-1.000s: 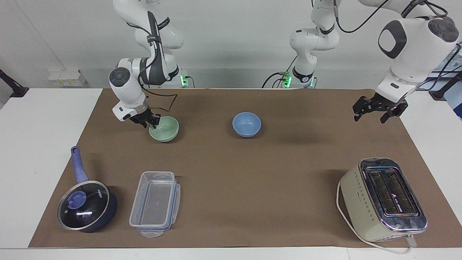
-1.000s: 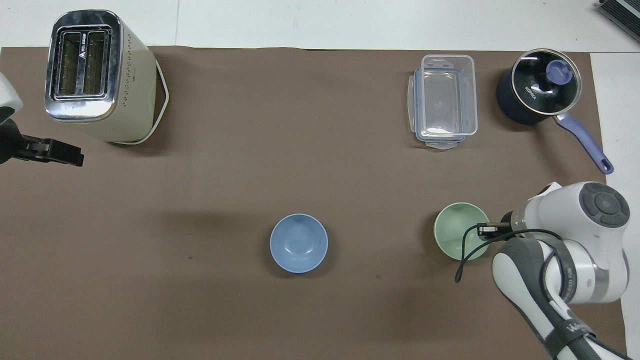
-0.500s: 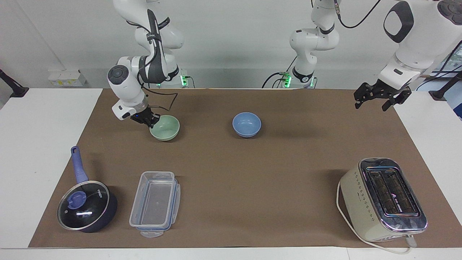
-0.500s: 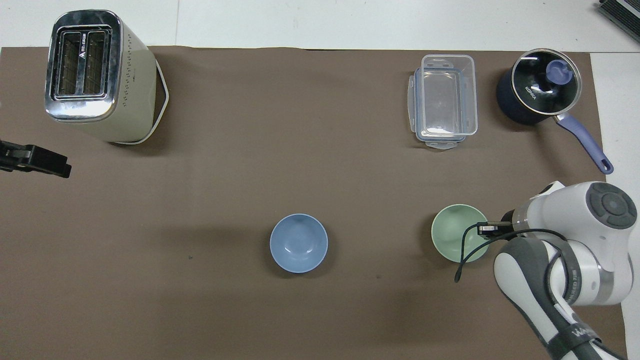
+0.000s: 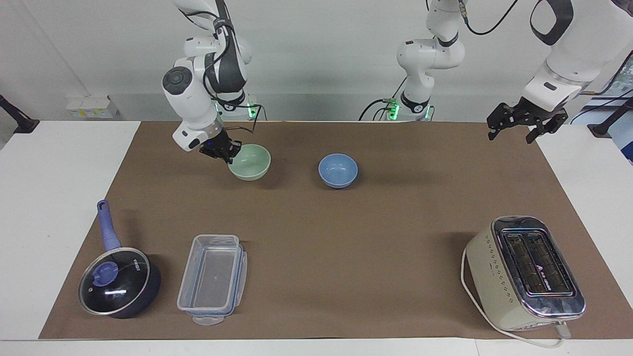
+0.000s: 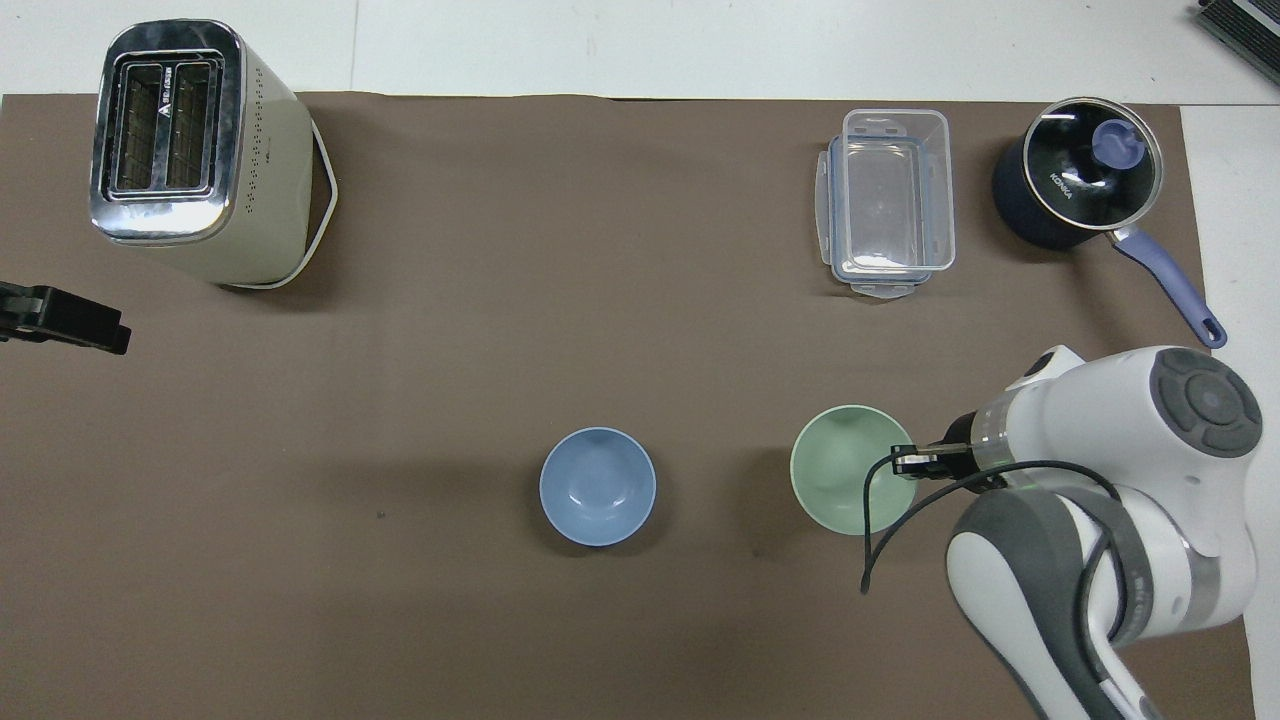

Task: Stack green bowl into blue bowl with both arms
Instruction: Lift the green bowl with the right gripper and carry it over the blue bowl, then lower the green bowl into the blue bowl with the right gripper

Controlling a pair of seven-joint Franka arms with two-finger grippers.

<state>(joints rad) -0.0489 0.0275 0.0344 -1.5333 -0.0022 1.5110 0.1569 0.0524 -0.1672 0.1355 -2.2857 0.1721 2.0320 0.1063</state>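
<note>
While lifted, green bowl (image 5: 249,161) glossy, pale mint.

Left end effector (image 6: 70,320) cut by edge

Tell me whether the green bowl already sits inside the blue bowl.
No: the green bowl hangs from the right gripper above the mat, apart from the blue bowl.

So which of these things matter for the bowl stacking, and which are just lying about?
In the job:
- green bowl, held at its rim by the right gripper, lifted
- blue bowl, on the mat
- left gripper, open, waiting

Lying about:
- toaster
- clear container
- lidded saucepan
</note>
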